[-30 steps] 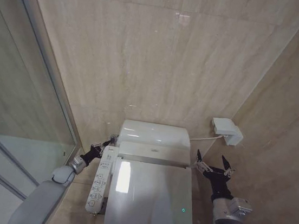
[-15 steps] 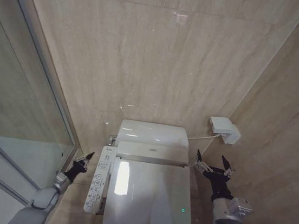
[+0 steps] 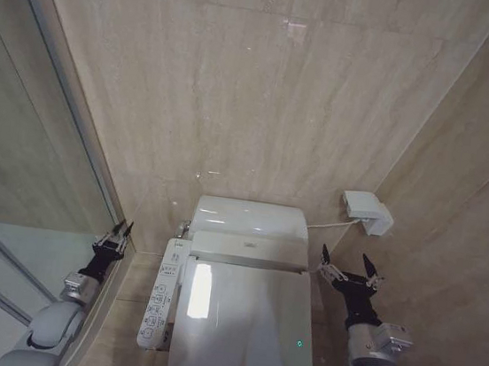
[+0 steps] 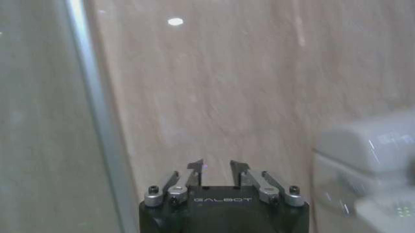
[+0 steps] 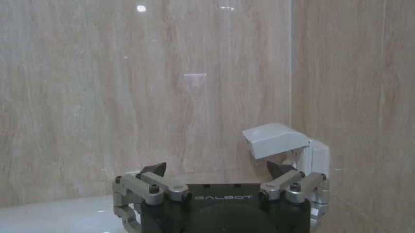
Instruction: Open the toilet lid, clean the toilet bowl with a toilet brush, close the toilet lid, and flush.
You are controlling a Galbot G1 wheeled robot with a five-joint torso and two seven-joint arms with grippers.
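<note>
The white toilet lid (image 3: 245, 326) lies shut and glossy, so the toilet bowl is hidden beneath it. The toilet brush is out of view. My left gripper (image 3: 121, 230) hangs to the left of the toilet, close to the glass partition, and touches nothing. In the left wrist view the left gripper (image 4: 217, 167) is open by a narrow gap, with bare wall ahead and the toilet's white body (image 4: 370, 160) off to one side. My right gripper (image 3: 347, 267) is held beside the lid's right rear corner. It is the right gripper (image 5: 217, 170) standing wide open and empty in the right wrist view.
A side control panel (image 3: 158, 302) with buttons runs along the toilet's left edge. The glass shower partition (image 3: 50, 168) stands at the left. A white wall box (image 3: 368, 212) with a cable is mounted at the right; the same wall box (image 5: 275, 138) sits just beyond my right fingers.
My left gripper has drawn back from the toilet's left rear corner and swung left toward the glass partition. The right arm has not moved. The camera shifted slightly.
</note>
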